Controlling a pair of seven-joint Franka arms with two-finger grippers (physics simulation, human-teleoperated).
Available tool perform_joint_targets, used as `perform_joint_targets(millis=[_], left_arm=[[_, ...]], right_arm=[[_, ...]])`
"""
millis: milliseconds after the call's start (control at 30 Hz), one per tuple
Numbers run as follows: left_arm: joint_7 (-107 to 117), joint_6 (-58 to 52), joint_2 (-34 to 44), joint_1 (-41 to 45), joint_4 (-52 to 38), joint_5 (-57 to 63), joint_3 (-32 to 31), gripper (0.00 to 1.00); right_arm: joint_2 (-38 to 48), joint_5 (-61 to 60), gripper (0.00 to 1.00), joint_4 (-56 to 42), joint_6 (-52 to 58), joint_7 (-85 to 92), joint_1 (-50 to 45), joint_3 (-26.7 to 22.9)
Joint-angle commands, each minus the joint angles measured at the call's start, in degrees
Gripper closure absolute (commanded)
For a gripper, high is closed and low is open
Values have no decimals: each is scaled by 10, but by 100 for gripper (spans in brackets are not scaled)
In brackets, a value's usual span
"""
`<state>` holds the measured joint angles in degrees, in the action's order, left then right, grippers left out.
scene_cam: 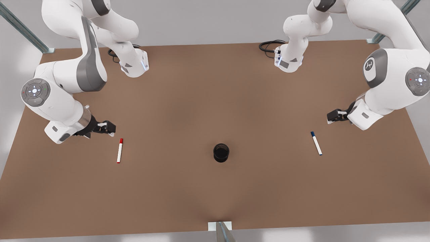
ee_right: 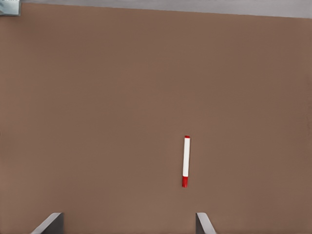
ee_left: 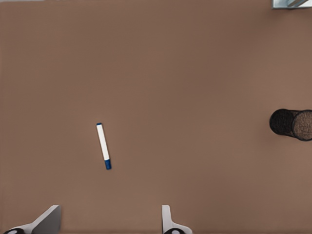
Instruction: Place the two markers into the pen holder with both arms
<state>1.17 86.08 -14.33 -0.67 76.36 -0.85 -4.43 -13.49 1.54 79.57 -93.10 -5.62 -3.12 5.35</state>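
The red-capped marker lies flat on the brown table at the front view's left, and the right wrist view has it ahead of the fingers. My right gripper hovers open just behind it, holding nothing. On the front view's right lies the blue-capped marker. Behind that one hangs my left gripper, open and holding nothing. The black mesh pen holder stands upright between the two markers, near the table's middle.
Both arm bases sit at the table's far edge with black cables beside them. A metal bracket stands at the near edge. Metal struts rise at the far corners.
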Motion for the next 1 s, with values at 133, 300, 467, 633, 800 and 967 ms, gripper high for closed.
perform_joint_targets(millis=[133,300,467,633,800,967], left_arm=[[7,291,-22,-11,187,22,48,0],[4,506,-92,-36,281,-11,77,0],[3,555,-134,-35,307,-11,77,0],[4,558,-163,-33,331,-12,77,0],[6,558,-182,-33,334,-12,76,1],[5,558,-190,-33,336,-11,76,36]], right_arm=[[0,0,0,0,-6,-34,-1,0],[0,0,0,1,-6,-34,-1,0],[-28,-2,0,9,-53,-37,5,0],[-142,-1,0,10,-158,-11,27,1],[-174,6,0,117,-250,19,38,3],[-180,6,0,212,-343,21,83,4]])
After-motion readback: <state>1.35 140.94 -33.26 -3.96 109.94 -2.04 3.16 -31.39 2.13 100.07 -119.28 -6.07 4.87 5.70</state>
